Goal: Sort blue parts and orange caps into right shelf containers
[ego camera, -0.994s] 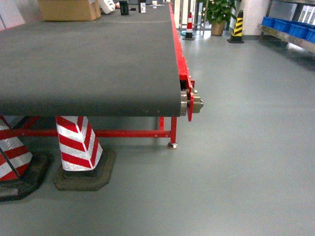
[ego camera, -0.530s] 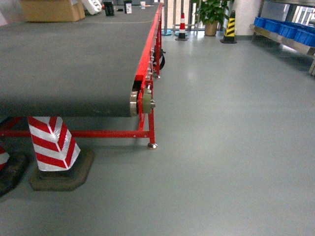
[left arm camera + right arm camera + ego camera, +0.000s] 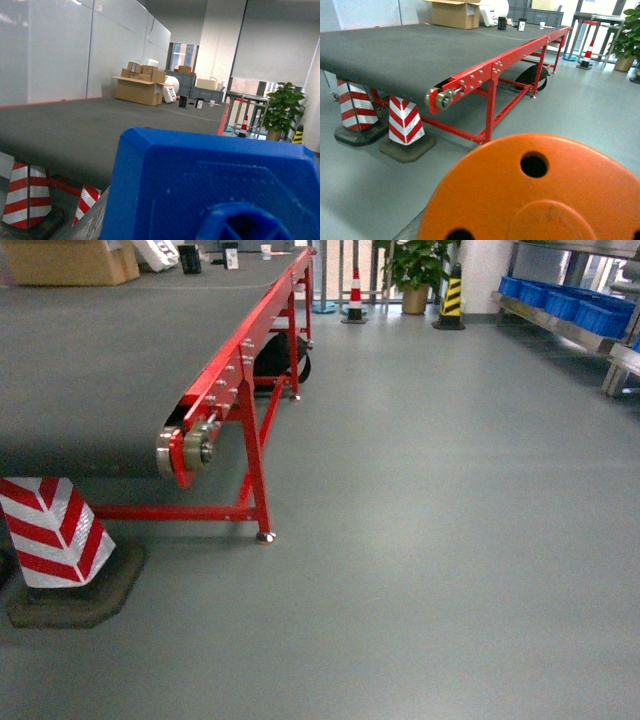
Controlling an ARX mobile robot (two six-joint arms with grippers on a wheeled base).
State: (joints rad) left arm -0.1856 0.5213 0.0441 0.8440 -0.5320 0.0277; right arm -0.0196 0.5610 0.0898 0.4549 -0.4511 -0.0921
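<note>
A blue part [image 3: 215, 185] fills the lower half of the left wrist view, held up close to the camera. Only a grey finger [image 3: 92, 222] of my left gripper shows, at the part's left edge. An orange cap [image 3: 535, 195], a round disc with small holes, fills the bottom of the right wrist view, carried above the floor by my right gripper, whose fingers are hidden behind it. Neither gripper shows in the head view. The shelf [image 3: 560, 328] stands far off at the upper right with the blue containers [image 3: 575, 302] in a row on it.
A long red-framed table with a dark grey top [image 3: 90, 360] runs along the left. A red-and-white striped post on a black base [image 3: 55, 540] stands under its near end. A cardboard box [image 3: 70, 260], traffic cones [image 3: 452, 295] and a plant [image 3: 412, 265] are at the back. Grey floor lies between me and the shelf.
The head view has swung to the right: the table and striped posts slid left in the frame, and more of the shelf and its blue containers came into view.
</note>
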